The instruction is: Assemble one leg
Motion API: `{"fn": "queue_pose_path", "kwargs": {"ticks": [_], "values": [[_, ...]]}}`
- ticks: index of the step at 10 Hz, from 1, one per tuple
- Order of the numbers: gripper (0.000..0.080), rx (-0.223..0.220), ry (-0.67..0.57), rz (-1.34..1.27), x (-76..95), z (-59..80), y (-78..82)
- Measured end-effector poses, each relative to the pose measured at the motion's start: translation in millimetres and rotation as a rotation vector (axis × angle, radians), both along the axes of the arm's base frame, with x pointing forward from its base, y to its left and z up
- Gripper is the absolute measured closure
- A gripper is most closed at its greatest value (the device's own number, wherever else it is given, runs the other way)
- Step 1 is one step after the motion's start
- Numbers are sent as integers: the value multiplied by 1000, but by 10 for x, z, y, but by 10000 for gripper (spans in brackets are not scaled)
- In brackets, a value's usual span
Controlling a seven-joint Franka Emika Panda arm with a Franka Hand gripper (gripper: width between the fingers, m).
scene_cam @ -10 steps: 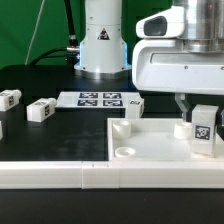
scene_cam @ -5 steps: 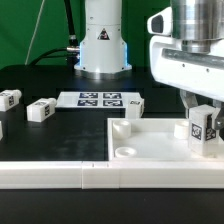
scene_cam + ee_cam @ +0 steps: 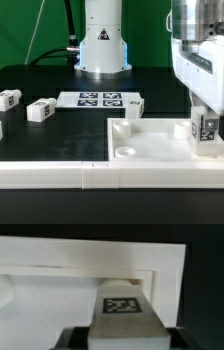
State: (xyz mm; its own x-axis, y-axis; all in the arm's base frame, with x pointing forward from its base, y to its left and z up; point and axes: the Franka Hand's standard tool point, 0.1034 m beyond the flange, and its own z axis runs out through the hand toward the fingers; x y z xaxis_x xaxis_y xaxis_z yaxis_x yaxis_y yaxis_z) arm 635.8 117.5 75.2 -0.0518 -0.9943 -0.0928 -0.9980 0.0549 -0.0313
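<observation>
My gripper (image 3: 208, 128) is shut on a leg (image 3: 207, 130), a small white block with a marker tag facing the camera. It holds the leg upright over the exterior view's right end of the big white panel (image 3: 150, 142). In the wrist view the leg (image 3: 122, 314) sits between the dark fingers of my gripper (image 3: 124, 340). The leg's far end points at a corner socket (image 3: 119, 282) of the panel (image 3: 60, 263). The leg touches the panel.
Loose legs lie on the black table (image 3: 133, 106), (image 3: 40, 110), (image 3: 10, 98). The marker board (image 3: 98, 99) lies before the robot base (image 3: 103, 50). A long white rail (image 3: 55, 174) runs along the front. A round socket (image 3: 125, 152) shows at the panel's front left.
My gripper has stayed with the leg beside the panel's right rear socket. The loose parts have not moved.
</observation>
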Motion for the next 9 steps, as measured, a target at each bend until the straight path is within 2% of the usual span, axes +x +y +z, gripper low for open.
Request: {"fn": "queue_pose_path", "kwargs": {"ticks": [2, 3, 4, 5, 9], "values": [[508, 0, 1, -11, -1, -3, 2], [335, 0, -1, 10, -2, -4, 3], [214, -2, -4, 49, -2, -5, 4], [170, -2, -6, 55, -3, -7, 19], [151, -23, -50, 548, 9, 3, 30]]}}
